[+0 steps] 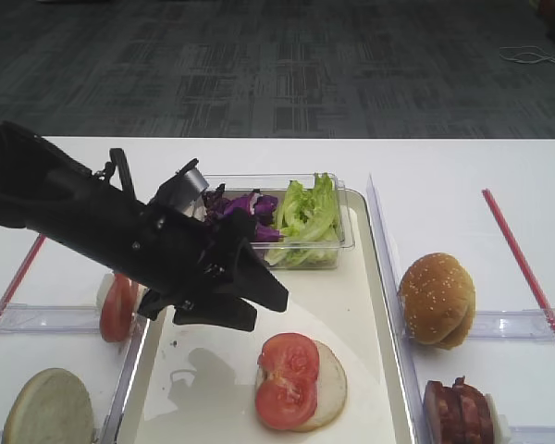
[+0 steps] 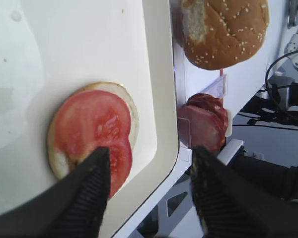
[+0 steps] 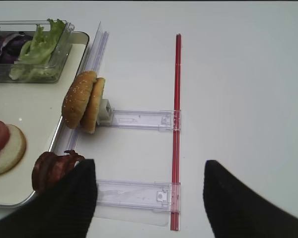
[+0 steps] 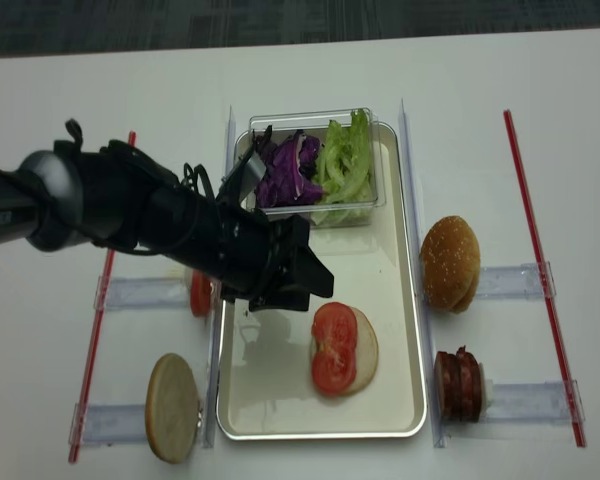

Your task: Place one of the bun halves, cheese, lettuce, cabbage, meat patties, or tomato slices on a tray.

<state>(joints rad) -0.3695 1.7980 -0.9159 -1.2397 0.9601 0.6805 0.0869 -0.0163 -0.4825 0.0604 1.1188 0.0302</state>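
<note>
A flat bun half (image 1: 328, 393) lies on the cream tray (image 1: 338, 291) with two tomato slices (image 1: 285, 375) on top. My left gripper (image 1: 268, 303) hangs open and empty over the tray, up and left of that stack; in the left wrist view its fingers (image 2: 97, 173) frame the tomato slices (image 2: 92, 129) and the tray rim. My right gripper (image 3: 150, 166) stands open over a clear rack (image 3: 139, 194), holding nothing. Lettuce (image 1: 307, 217) and cabbage (image 1: 242, 205) fill a clear tub. Meat patties (image 1: 458, 407) and sesame bun halves (image 1: 437, 298) stand right of the tray. No cheese shows.
Left of the tray, more tomato slices (image 1: 117, 307) stand in a clear rack and a pale bun half (image 1: 48, 407) stands in another. Red strips (image 1: 527, 273) run along the table's outer sides. The clear tub (image 1: 347, 231) sits at the tray's far end.
</note>
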